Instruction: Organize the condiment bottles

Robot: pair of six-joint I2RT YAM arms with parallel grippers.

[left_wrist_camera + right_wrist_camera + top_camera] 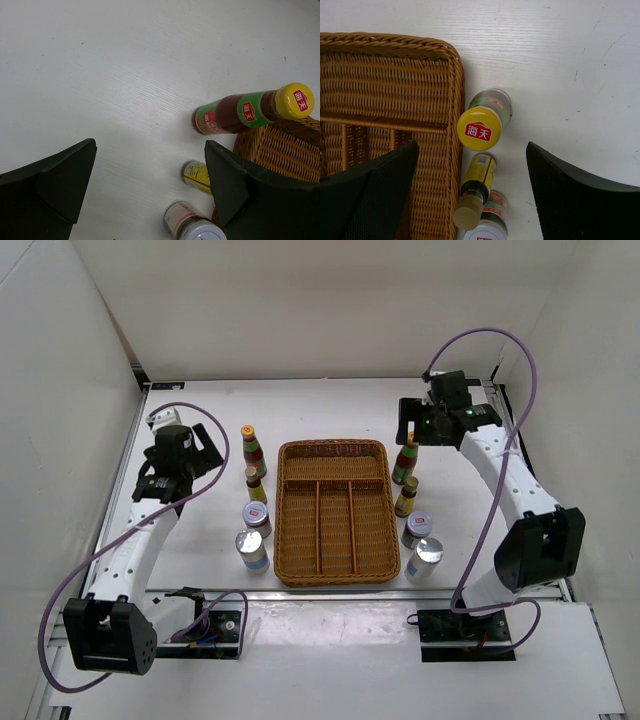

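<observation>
Eight condiment bottles stand in two rows beside the wicker tray [335, 510]. On the left are a tall red-labelled bottle [252, 448], a small brown bottle [256, 485] and two silver-lidded jars [257, 518] [252, 551]. On the right are a tall bottle [406, 460], a small brown bottle [406, 498] and two jars [417, 531] [429, 560]. My left gripper [205, 453] [150, 145] is open and empty, left of the left tall bottle [235, 112]. My right gripper [412, 425] [472, 145] is open and empty above the right tall bottle's yellow cap [479, 129].
The tray has three long compartments and one cross compartment. Its rim also shows in the left wrist view [285, 150] and the right wrist view [385, 85]. White walls enclose the table on the left, back and right. The right row stands close against the tray's right rim.
</observation>
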